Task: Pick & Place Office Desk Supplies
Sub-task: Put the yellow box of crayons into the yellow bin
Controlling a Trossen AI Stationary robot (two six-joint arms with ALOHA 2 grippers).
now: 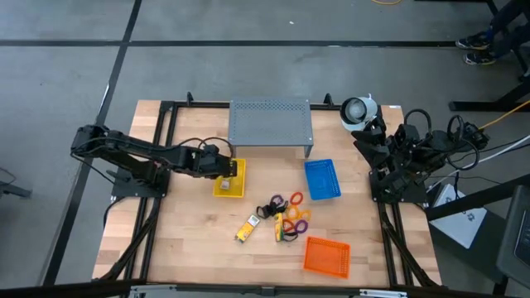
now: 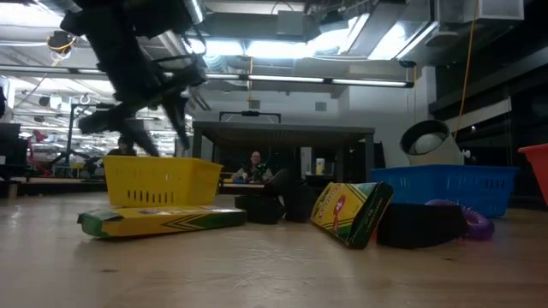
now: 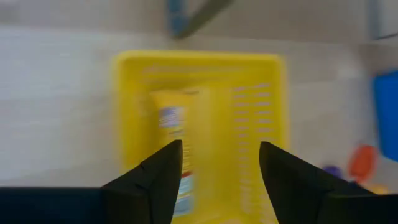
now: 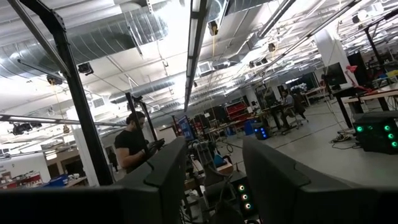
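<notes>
My left gripper (image 1: 224, 168) is open and hovers over the yellow tray (image 1: 229, 179). In the left wrist view its fingers (image 3: 221, 162) stand apart above a yellow-and-white packet (image 3: 176, 140) that lies flat on the tray floor (image 3: 249, 118). Two more packets (image 1: 246, 229) (image 1: 280, 228) lie on the table. In the low view one packet (image 2: 158, 222) lies flat and the other (image 2: 351, 212) leans tilted. Black clips (image 1: 269, 207) and coloured loops (image 1: 296, 213) lie beside them. My right gripper (image 4: 214, 162) is open, with its arm folded at the table's right edge (image 1: 406, 156).
The grey perforated stand (image 1: 271, 122) is at the far edge, behind the yellow tray. A blue tray (image 1: 321, 180) sits right of centre and an orange tray (image 1: 325, 256) near the front edge. A white lamp (image 1: 358, 110) stands at the far right. People are in the room beyond.
</notes>
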